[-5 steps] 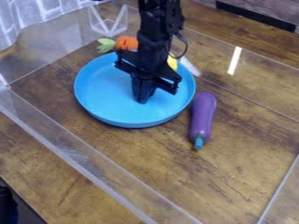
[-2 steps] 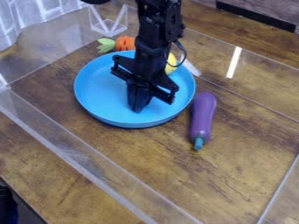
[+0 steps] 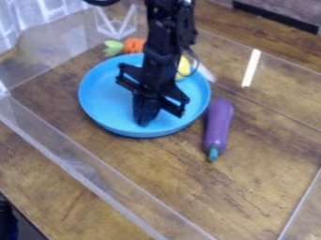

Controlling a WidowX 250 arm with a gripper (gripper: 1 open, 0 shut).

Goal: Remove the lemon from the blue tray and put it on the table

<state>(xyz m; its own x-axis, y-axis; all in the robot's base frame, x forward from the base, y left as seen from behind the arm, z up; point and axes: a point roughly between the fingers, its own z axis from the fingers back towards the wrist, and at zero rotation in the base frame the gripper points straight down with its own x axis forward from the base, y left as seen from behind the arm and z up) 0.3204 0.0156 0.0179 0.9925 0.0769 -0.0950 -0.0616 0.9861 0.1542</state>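
Note:
The blue tray (image 3: 107, 101) lies on the dark wood table (image 3: 257, 178). The lemon (image 3: 186, 66) rests at the tray's far right rim, partly hidden behind the black arm. My gripper (image 3: 145, 120) points down over the front of the tray, well in front of the lemon. Its fingers are pressed together with nothing between them.
A purple eggplant (image 3: 217, 128) lies on the table just right of the tray. An orange carrot (image 3: 116, 47) with a green top sits behind the tray's far edge. Clear plastic walls (image 3: 75, 155) run along the left and front.
The gripper has moved toward the tray's front edge and slightly left, away from the lemon. It stays shut. The lemon has not moved.

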